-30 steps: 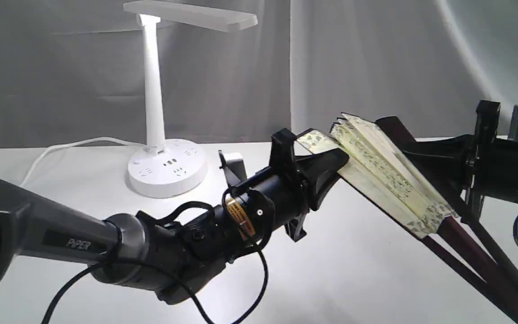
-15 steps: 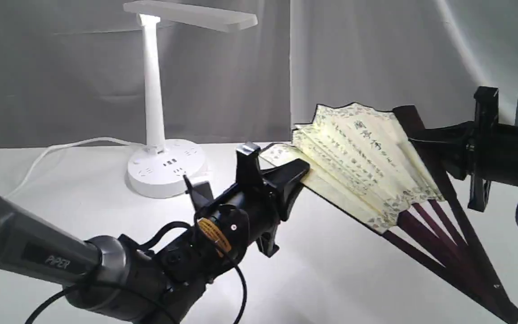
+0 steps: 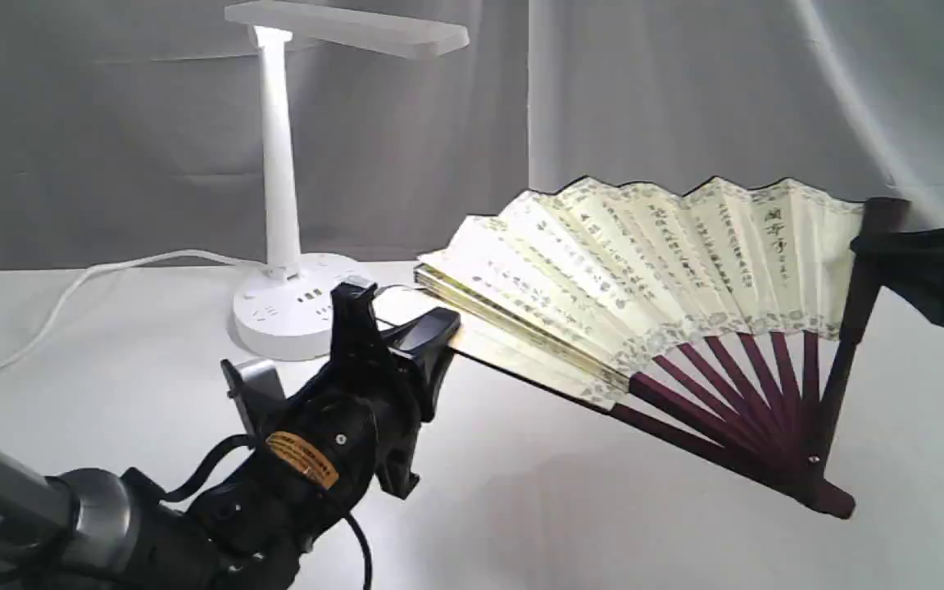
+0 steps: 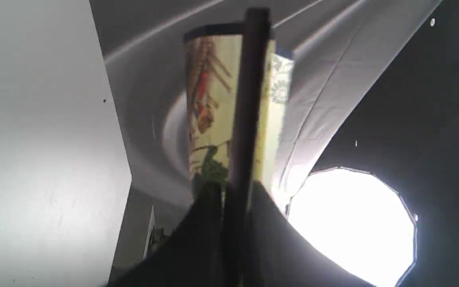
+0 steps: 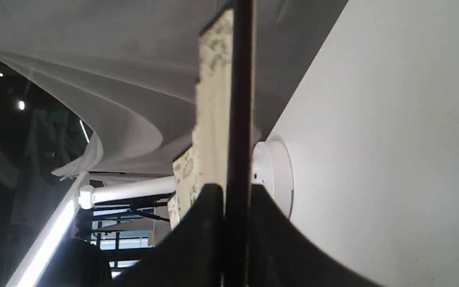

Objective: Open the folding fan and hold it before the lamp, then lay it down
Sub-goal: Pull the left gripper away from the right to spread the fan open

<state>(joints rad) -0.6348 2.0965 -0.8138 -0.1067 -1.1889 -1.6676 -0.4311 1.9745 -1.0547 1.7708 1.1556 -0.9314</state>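
Observation:
The folding fan (image 3: 644, 270) is spread more than halfway, its cream pleats with black calligraphy facing the exterior camera, and its maroon ribs meet at a pivot near the table. My left gripper (image 3: 431, 324) is shut on the left guard, seen edge-on as the fan (image 4: 249, 99) in the left wrist view. My right gripper (image 3: 869, 246) is shut on the right guard, which stands nearly upright, and the fan (image 5: 237, 99) runs between its fingers (image 5: 197, 223). The white lamp (image 3: 279, 164) stands lit at the back left, left of the fan; its base (image 5: 273, 175) shows behind the guard.
The lamp's white cord (image 3: 95, 274) trails left across the white table (image 3: 562, 524). Grey cloth (image 3: 685, 98) hangs behind the scene. My left arm (image 3: 70, 516) fills the lower left corner.
The fan has gone from nearly closed to widely spread. My left gripper pulled its guard left and down, while the right gripper moved right and tilted its guard upright.

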